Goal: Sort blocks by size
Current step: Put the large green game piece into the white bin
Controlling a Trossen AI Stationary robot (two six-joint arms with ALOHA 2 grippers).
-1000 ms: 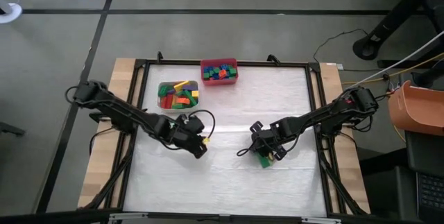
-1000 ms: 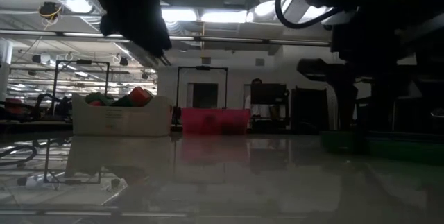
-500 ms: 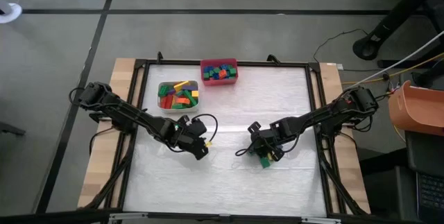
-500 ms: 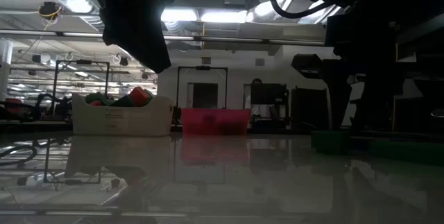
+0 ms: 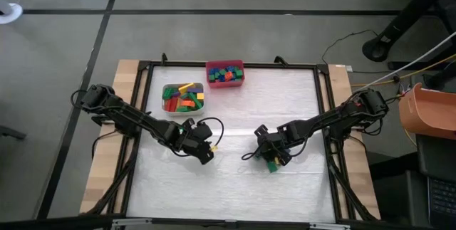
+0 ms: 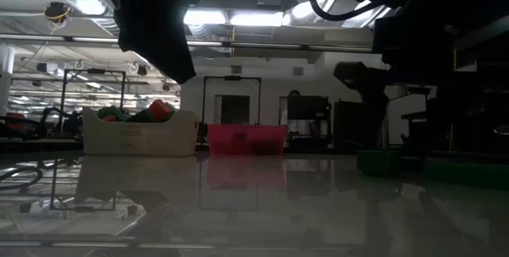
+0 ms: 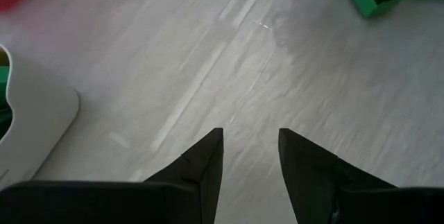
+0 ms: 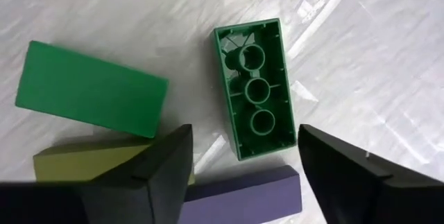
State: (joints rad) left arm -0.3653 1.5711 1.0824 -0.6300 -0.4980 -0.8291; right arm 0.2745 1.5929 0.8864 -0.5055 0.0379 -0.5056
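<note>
The bench (image 5: 235,116) carries a pale, streaked work surface inside a dark frame, with both dark arms reaching inward over it.

The white bin (image 5: 183,97) stands on the bench beyond the left hand (image 5: 205,151), toward the bench's far edge, and is heaped with long blocks (image 5: 187,100) in green, yellow, red and orange. The red bin (image 5: 225,73) stands just beside it, farther still from that hand, holding short blocks (image 5: 226,74) in blue, green and orange. In the low view both bins appear side by side at the far end of the bench, white bin (image 6: 140,132) and red bin (image 6: 246,138).

The left hand hangs above bare bench with its fingers (image 7: 201,165) a little apart and nothing between them; a corner of the white bin (image 7: 31,123) lies to one side of it.

The right hand (image 5: 271,157) is low over a small cluster of blocks near the bench's middle. Its fingers (image 8: 163,165) stand wide apart on either side of a green block (image 8: 254,89) that lies upside down on the bench, hollow underside and three round tubes showing; neither finger touches it. Just beside that hand lie a second green block (image 8: 90,90) with a plain face up, a yellow block (image 8: 90,154) and a purple block (image 8: 246,191), the latter two close under the fingers.
</note>
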